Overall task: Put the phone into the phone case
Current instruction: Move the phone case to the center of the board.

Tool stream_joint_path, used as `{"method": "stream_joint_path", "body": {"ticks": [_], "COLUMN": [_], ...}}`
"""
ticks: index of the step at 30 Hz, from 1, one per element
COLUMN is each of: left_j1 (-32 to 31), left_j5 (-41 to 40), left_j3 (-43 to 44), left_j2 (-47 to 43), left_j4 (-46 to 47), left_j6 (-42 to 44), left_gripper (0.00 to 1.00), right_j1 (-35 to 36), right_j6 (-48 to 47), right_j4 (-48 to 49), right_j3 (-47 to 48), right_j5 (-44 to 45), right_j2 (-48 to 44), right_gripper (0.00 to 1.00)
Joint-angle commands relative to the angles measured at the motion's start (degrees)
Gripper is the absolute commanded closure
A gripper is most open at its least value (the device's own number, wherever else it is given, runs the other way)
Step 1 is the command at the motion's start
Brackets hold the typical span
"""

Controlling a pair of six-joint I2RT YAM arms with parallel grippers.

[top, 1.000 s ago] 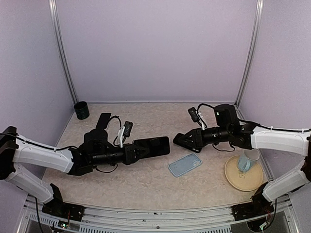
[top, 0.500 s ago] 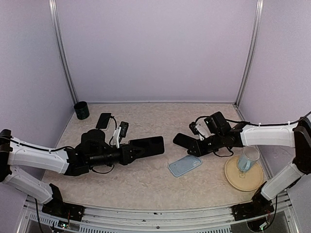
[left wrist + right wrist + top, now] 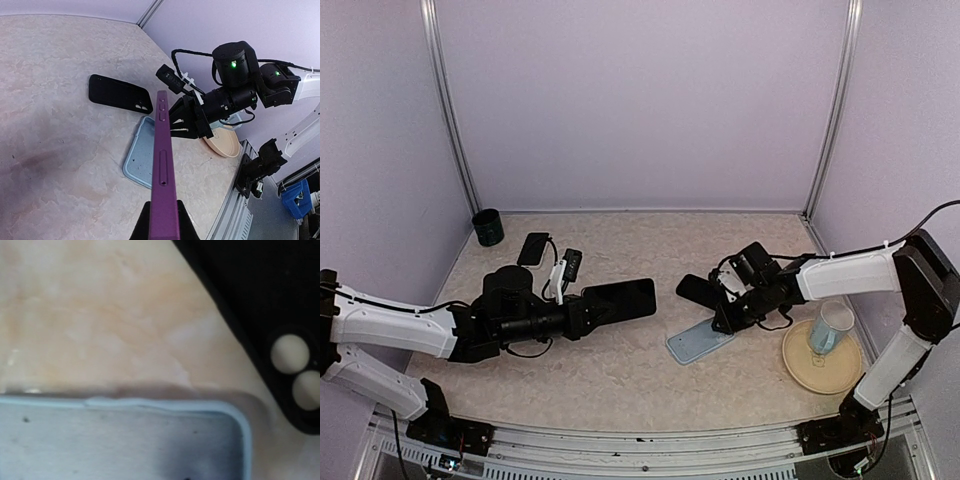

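Got the left gripper (image 3: 592,311) clamped tight on one end of the purple phone (image 3: 620,298), held up off the table (image 3: 620,385), long side pointing toward the right arm. Light blue case (image 3: 700,343) lying flat on the table, open side up, well apart from the phone and over to its right. Right gripper (image 3: 723,318) down at the case's back end, just beside a black case (image 3: 692,289). Partly spread, not pinching, for that one.
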Motion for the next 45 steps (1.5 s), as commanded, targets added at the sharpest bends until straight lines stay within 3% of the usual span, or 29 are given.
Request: {"method": "stream_joint_path", "body": {"ticks": [1, 17, 37, 45], "left_j1": [-0.53, -0.66, -0.67, -0.79], "left_j5": [-0.70, -0.98, -1.78, -3.15], "left_j3": [-0.01, -0.42, -1.15, -1.50], "left_j2": [-0.93, -0.33, -1.02, -1.88], "left_j4": [3.06, 3.93, 4.29, 3.75], "left_j6": [1.86, 2.57, 2.97, 2.87], "left_gripper": [1.00, 1.00, 1.00, 1.00], "right_j1": [-0.87, -2.38, -3.20, -3.21], "right_j6": [-0.34, 0.78, 0.52, 3.11], "right_j4": [0.04, 0.33, 0.51, 1.88], "right_j3": [1.08, 0.26, 1.05, 1.23], "right_j5": [1.88, 5.12, 4.69, 2.13], "right_j2": [0.93, -1.66, 3.50, 4.95], "right_gripper": [0.80, 0.78, 0.80, 1.00]}}
